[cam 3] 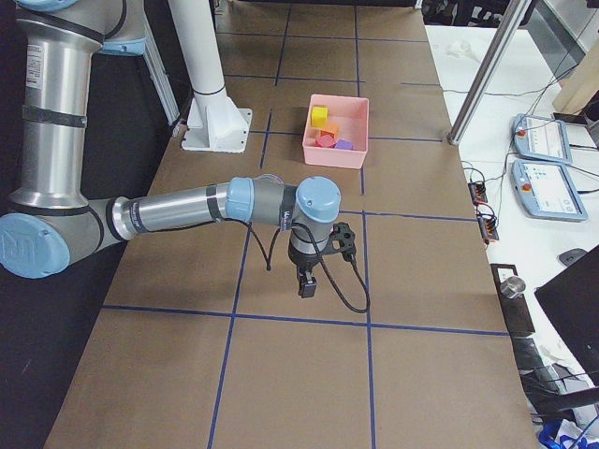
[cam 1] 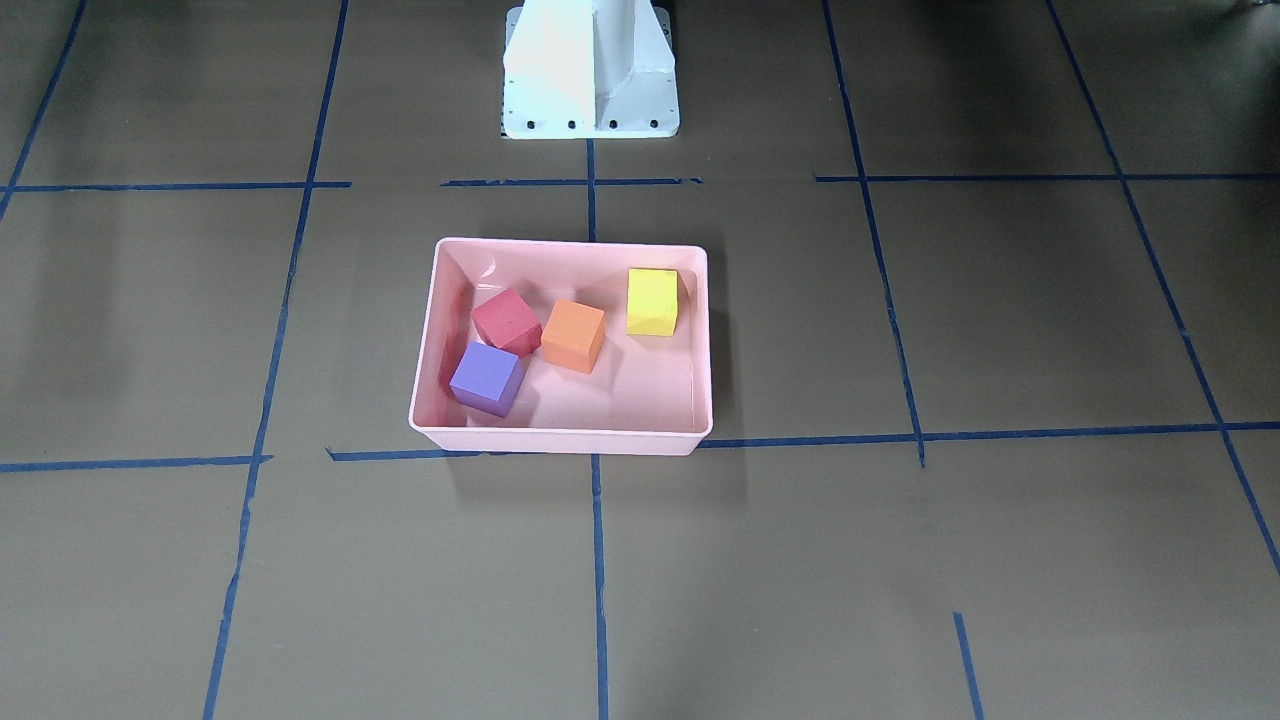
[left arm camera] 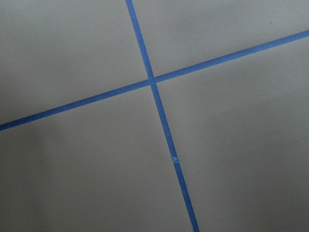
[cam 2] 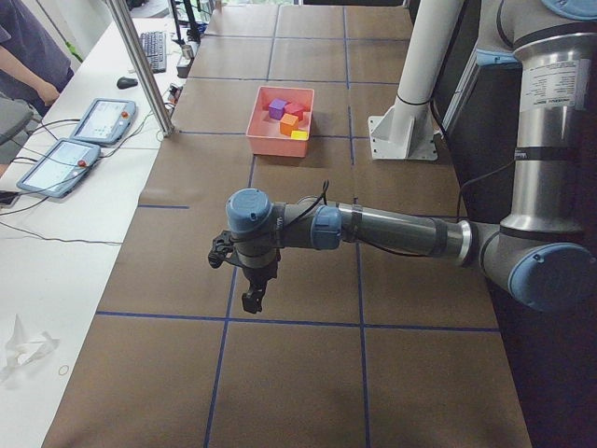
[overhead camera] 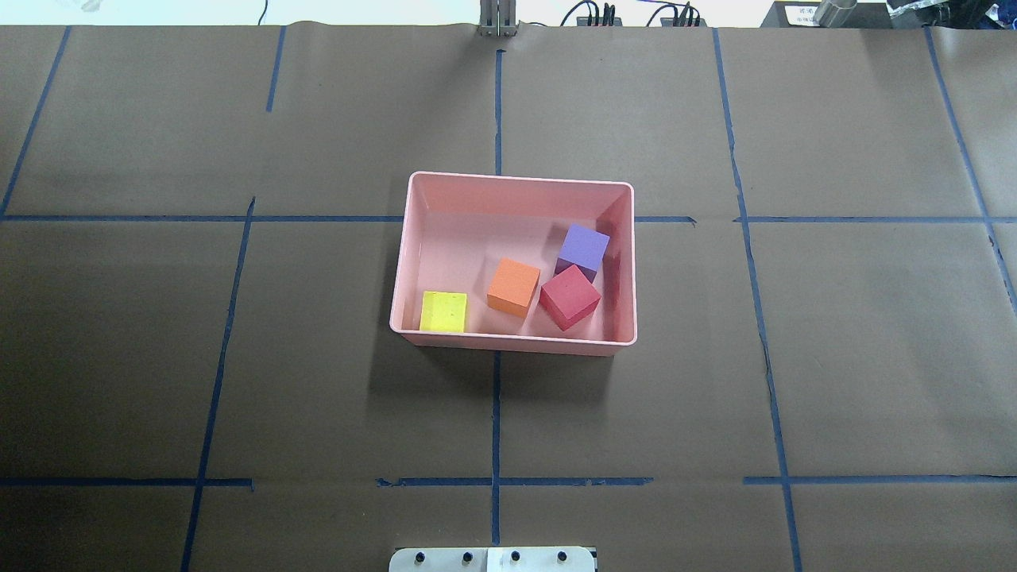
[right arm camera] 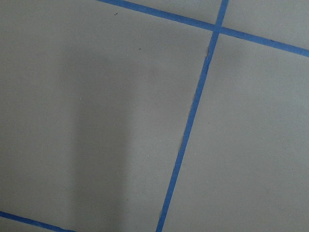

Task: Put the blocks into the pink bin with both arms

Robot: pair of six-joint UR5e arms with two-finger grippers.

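Observation:
The pink bin [cam 1: 560,438] [overhead camera: 512,342] stands in the middle of the table. All four blocks lie inside it: red [cam 1: 506,321] [overhead camera: 569,296], purple [cam 1: 486,378] [overhead camera: 582,249], orange [cam 1: 573,335] [overhead camera: 513,287] and yellow-green [cam 1: 652,300] [overhead camera: 443,311]. Red touches purple and orange; yellow-green lies apart. My left gripper [cam 2: 252,301] shows only in the exterior left view, hanging high over bare table far from the bin [cam 2: 272,146]. My right gripper [cam 3: 307,288] shows only in the exterior right view, likewise far from the bin [cam 3: 335,155]. I cannot tell whether either is open or shut. Both wrist views show only table and tape.
The white pedestal base [cam 1: 590,70] [overhead camera: 493,560] stands at the robot's side of the table. Blue tape lines cross the brown paper cover. A metal post [cam 2: 140,65] and tablets [cam 2: 103,121] [cam 3: 538,140] are on the operators' bench, where a person [cam 2: 28,56] stands.

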